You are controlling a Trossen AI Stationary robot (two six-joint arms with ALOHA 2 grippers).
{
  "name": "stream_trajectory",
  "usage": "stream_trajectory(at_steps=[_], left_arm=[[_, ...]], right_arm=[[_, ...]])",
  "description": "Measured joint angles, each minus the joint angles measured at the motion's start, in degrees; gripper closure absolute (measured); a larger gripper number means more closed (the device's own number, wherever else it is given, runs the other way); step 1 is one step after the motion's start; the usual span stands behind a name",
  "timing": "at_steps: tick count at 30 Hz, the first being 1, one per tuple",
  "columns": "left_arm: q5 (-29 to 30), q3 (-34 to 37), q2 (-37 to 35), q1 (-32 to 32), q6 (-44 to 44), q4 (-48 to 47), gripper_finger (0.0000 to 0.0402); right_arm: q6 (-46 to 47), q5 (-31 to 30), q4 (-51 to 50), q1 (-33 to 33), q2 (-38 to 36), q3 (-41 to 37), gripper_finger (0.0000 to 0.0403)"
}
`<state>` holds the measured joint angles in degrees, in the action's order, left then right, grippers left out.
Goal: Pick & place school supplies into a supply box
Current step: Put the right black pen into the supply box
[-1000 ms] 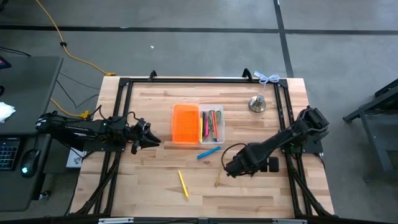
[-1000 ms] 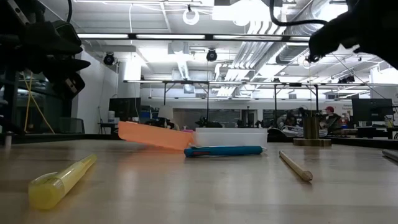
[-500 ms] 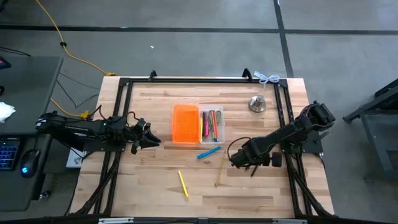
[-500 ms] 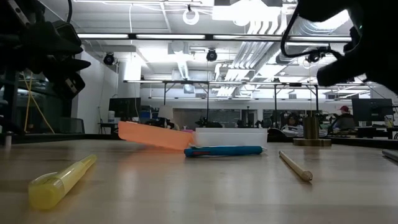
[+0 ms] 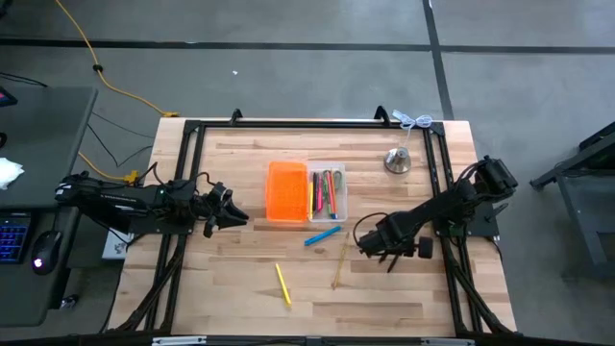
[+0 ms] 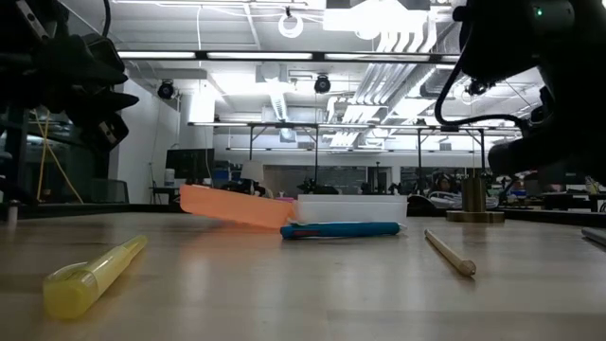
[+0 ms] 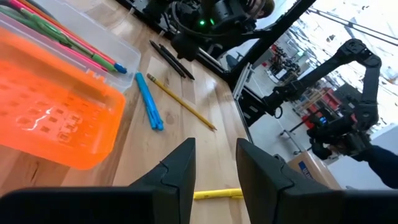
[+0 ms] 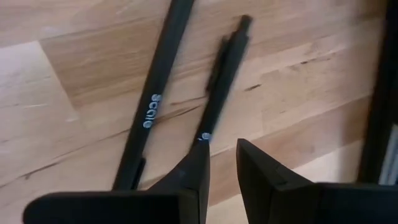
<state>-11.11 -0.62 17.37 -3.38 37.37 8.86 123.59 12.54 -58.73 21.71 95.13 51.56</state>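
The supply box lies at mid-table, its orange half (image 5: 286,190) beside its clear tray (image 5: 327,192), which holds several pens. A blue pen (image 5: 323,235) lies close to the tray's near edge. The wood pencil (image 5: 339,264) and the yellow highlighter (image 5: 282,284) lie nearer the near edge. Two black pens (image 8: 155,106) (image 8: 225,68) rest flat on the wood. My right gripper (image 8: 224,146) hovers above them, its fingers a narrow gap apart, touching nothing. My left gripper (image 5: 238,215) waits left of the box, slightly open and off the table.
A silver bell-shaped object (image 5: 397,160) stands near the table's far right corner. A black frame (image 5: 288,125) runs along the table's sides. Bare wood lies between the highlighter and the left arm, and along the near edge.
My right gripper has moved a little toward the table's right and far edges. It has come down and now stands over the two black pens. The supplies and the box have stayed in place.
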Motion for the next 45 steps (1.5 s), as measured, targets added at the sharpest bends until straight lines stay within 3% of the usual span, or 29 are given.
stream_trajectory(at_steps=[17, 25, 34, 39, 45], left_arm=[[-0.86, -0.31, 0.01, 0.00, 0.64, -0.02, 0.0257], [-0.59, -0.55, 0.02, 0.00, 0.13, -0.32, 0.0257], [-0.55, -0.63, 0.00, 0.00, -0.28, -2.39, 0.0257], [-0.57, -0.68, 0.00, 0.00, -2.65, -3.04, 0.0257], [-0.50, -0.76, 0.02, 0.00, -5.42, -3.02, 0.0257]], right_arm=[[0.02, 2.03, 12.84, -2.34, -0.37, -8.45, 0.0346], [0.30, 2.88, 12.39, -2.64, -0.26, -8.63, 0.0350], [0.88, 3.72, 11.62, -2.67, -0.17, -8.63, 0.0396], [0.90, 4.17, 11.31, -2.67, -0.11, -8.60, 0.0390], [0.42, 3.58, 4.67, -2.56, 0.37, -5.08, 0.0399]])
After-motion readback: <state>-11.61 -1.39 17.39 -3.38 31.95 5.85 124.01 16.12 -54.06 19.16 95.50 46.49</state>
